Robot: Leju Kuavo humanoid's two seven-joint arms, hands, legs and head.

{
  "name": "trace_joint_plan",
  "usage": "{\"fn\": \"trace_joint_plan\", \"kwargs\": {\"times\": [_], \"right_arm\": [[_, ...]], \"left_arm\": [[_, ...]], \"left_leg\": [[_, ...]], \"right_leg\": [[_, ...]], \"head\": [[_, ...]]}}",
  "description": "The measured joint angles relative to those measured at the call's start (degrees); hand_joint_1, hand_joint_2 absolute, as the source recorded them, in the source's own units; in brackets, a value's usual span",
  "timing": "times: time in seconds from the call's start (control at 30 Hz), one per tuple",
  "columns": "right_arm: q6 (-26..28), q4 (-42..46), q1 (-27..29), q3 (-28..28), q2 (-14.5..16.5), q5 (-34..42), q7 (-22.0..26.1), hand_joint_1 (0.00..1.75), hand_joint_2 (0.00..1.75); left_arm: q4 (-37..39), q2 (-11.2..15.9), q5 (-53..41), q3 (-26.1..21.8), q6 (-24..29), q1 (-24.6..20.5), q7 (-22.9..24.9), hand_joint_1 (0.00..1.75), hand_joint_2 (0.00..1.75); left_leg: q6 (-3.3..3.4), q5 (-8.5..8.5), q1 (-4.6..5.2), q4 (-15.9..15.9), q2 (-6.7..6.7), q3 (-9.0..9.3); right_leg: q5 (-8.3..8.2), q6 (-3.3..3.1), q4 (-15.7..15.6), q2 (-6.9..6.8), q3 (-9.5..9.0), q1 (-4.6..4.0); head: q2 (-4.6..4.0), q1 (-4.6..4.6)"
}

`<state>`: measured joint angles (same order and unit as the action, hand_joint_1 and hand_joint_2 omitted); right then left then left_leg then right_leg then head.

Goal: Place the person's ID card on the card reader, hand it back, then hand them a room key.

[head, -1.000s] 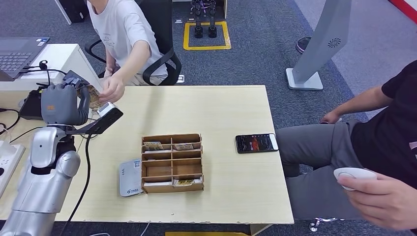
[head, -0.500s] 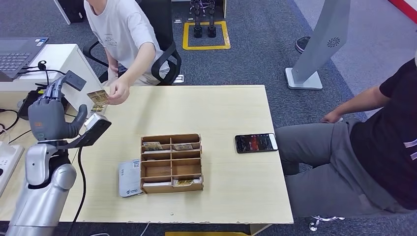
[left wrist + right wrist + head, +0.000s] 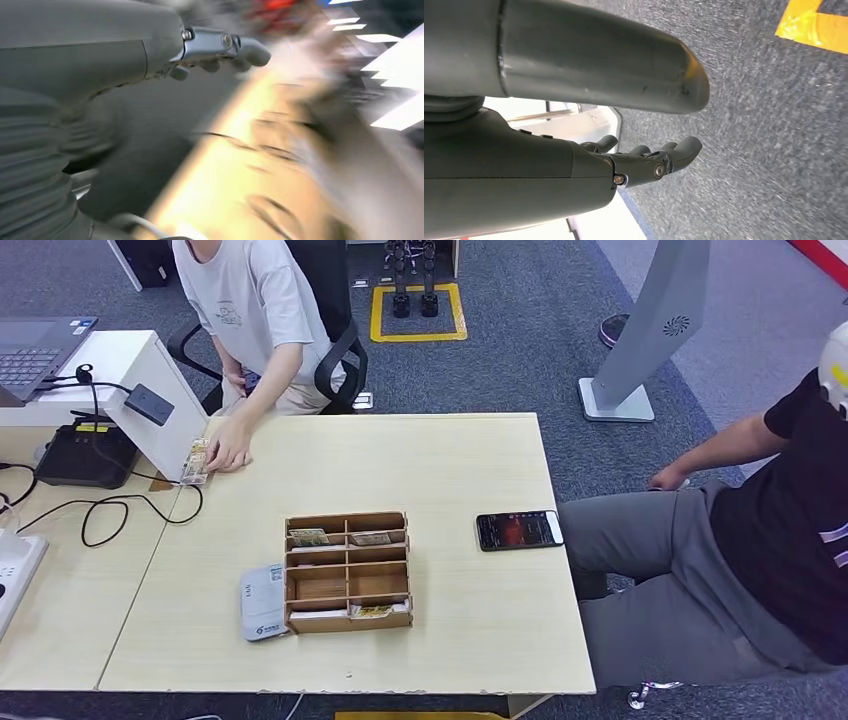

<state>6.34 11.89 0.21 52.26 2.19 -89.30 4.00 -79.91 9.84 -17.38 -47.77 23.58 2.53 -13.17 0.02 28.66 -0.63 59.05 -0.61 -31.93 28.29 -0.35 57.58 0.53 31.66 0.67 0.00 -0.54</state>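
The small patterned ID card (image 3: 195, 461) is lain flat at the far left edge of the light wooden table (image 3: 450, 460), its long axis running away from the robot, under a seated person's hand (image 3: 228, 445). More than one card is seen there. The left hand (image 3: 150, 55) and right hand (image 3: 589, 170) are extended with fingers apart, nothing held.

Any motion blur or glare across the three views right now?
Head view: sharp, evenly lit, no glare on the table. Left wrist view: heavy motion smear; the left hand is readable, the background is streaks and blown-out white patches. Right wrist view: right hand crisp, carpet slightly soft.
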Motion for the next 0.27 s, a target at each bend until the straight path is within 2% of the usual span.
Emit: {"fn": "trace_joint_plan", "kwargs": {"times": [0.03,0.1,0.17,0.27], "right_arm": [[0.0,0.0,-0.1,0.0,0.0,-0.2,0.1,0.00,0.00],[-0.1,0.0,-0.3,0.0,0.0,-0.5,-0.2,0.00,0.87],[-0.2,0.0,-0.7,0.0,0.0,-0.7,-0.6,0.00,1.75],[-0.4,0.0,-1.2,0.0,0.0,-0.7,-1.1,0.00,1.75]], "left_arm": [[3.2,-0.5,1.3,-4.6,-0.2,-0.3,0.5,0.00,1.75],[9.4,-2.3,3.1,-12.7,0.6,-0.9,2.4,0.00,1.75],[14.7,-5.0,2.9,-18.7,3.0,-1.5,4.7,0.00,1.75],[21.5,-8.6,1.0,-23.7,6.2,-2.0,7.8,0.00,1.75]], "left_leg": [[0.00,0.00,0.01,0.0,-0.02,0.02],[0.01,0.00,0.04,0.0,0.11,0.02],[0.03,0.00,0.08,0.0,0.26,0.01],[0.11,0.03,0.14,0.1,0.31,0.02]], "right_leg": [[0.00,0.00,0.0,0.02,0.00,0.00],[0.01,0.01,0.0,-0.12,-0.02,0.01],[0.01,0.02,-0.1,-0.30,-0.07,0.04],[0.00,0.05,-0.1,-0.39,-0.11,0.09]], "head": [[0.00,-0.02],[0.00,-0.05],[0.00,-0.02],[0.00,0.05]]}}
